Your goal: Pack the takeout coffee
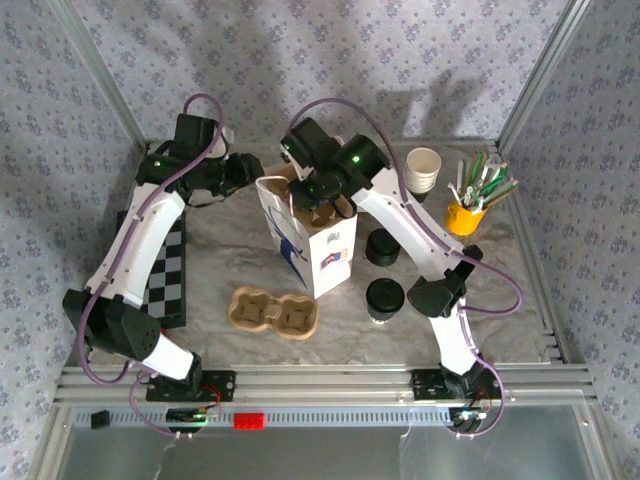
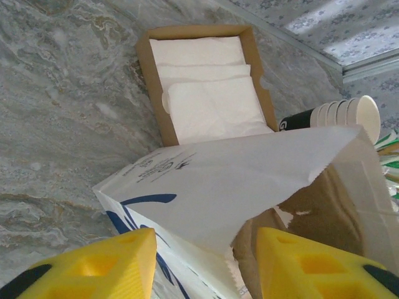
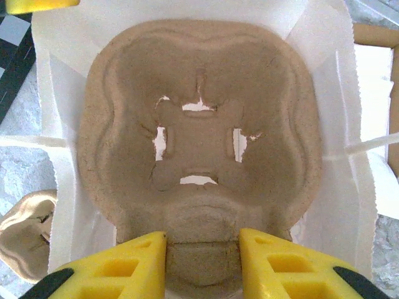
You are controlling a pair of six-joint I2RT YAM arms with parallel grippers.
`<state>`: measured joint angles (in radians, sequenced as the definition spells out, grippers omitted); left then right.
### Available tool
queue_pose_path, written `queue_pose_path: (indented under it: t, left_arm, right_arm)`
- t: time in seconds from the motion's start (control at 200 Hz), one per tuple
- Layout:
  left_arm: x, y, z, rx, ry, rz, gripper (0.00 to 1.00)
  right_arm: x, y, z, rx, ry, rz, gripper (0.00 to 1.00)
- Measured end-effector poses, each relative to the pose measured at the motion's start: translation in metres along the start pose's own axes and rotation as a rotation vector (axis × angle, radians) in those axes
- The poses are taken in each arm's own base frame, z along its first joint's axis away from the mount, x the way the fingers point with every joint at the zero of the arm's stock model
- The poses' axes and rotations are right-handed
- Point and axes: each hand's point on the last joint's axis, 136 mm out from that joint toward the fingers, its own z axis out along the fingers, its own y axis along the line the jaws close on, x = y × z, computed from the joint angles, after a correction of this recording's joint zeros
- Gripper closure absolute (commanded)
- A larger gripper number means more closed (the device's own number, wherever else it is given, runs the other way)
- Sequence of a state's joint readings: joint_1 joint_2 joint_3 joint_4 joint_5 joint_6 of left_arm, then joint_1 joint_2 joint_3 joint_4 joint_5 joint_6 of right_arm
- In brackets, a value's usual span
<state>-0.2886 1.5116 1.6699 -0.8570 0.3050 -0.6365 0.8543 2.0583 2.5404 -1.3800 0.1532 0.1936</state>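
The left pincer [image 2: 204, 252] stands open, with the rim of the white bag [image 1: 322, 262] between its fingers. The right pincer [image 3: 202, 252] pinches a brown cup tray [image 3: 199, 87] in the bag's mouth. The takeout coffee [image 1: 384, 297] stands on the table [image 1: 215, 255], just right of the bag.

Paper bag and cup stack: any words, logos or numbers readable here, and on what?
Paper bag: small dark script near a blue swoosh, too blurred to read.
Same bag, top view: blue mark and multicoloured patch, too small to read.
Cup stack: white mark on the dark band, partly hidden, unreadable.
No text is legible.
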Motion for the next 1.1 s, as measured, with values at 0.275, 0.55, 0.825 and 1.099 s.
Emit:
queue_pose_path:
  t: [0.275, 0.55, 0.825, 1.099]
  left_arm:
    - [0.003, -0.014, -0.006, 0.04, -0.018, -0.015, 0.51]
    - [0.009, -0.003, 0.002, 0.005, -0.002, -0.029, 0.53]
    - [0.011, 0.0, 0.004, -0.002, 0.003, -0.032, 0.55]
    - [0.015, 0.003, 0.005, -0.007, 0.012, -0.042, 0.56]
  right_arm:
    - [-0.004, 0.0, 0.0, 0.004, -0.02, -0.002, 0.66]
    - [-0.009, -0.001, 0.007, 0.028, -0.042, -0.024, 0.67]
    - [-0.013, 0.008, 0.013, 0.019, -0.07, -0.056, 0.67]
    - [-0.028, 0.008, -0.001, 0.003, -0.161, -0.056, 0.66]
